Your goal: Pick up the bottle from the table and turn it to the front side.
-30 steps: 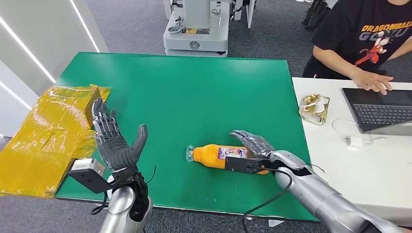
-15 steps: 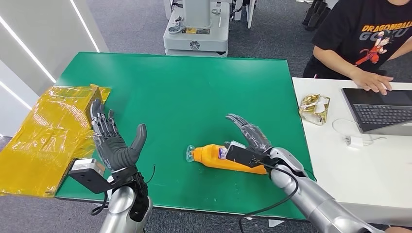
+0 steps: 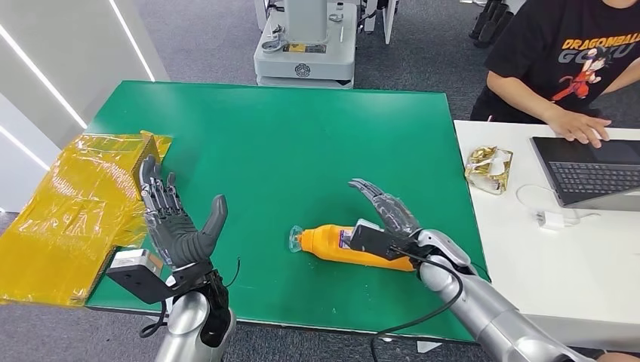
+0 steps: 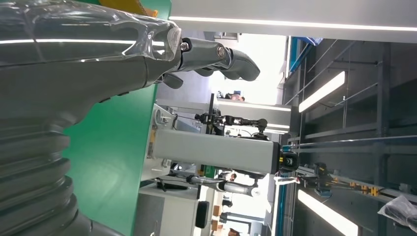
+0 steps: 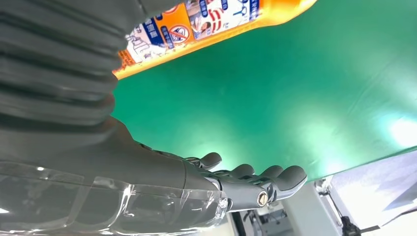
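An orange bottle (image 3: 332, 243) with a clear cap lies on its side on the green table (image 3: 287, 143), cap toward the left. Its printed label (image 5: 196, 22) shows in the right wrist view. My right hand (image 3: 386, 213) is open just behind the bottle's base end, fingers stretched out flat over the table and off the bottle. My left hand (image 3: 175, 220) is raised near the table's front left edge, open, palm turned toward the bottle, holding nothing.
A yellow plastic-wrapped package (image 3: 72, 211) overhangs the table's left edge. A white desk at the right carries a laptop (image 3: 592, 170), a gold wrapper (image 3: 488, 167) and a cable. A person (image 3: 562, 68) sits there. A white robot base (image 3: 306, 45) stands beyond the table.
My right hand lifted off the bottle a second ago and its fingers tipped up behind it. The bottle and my left hand have barely moved.
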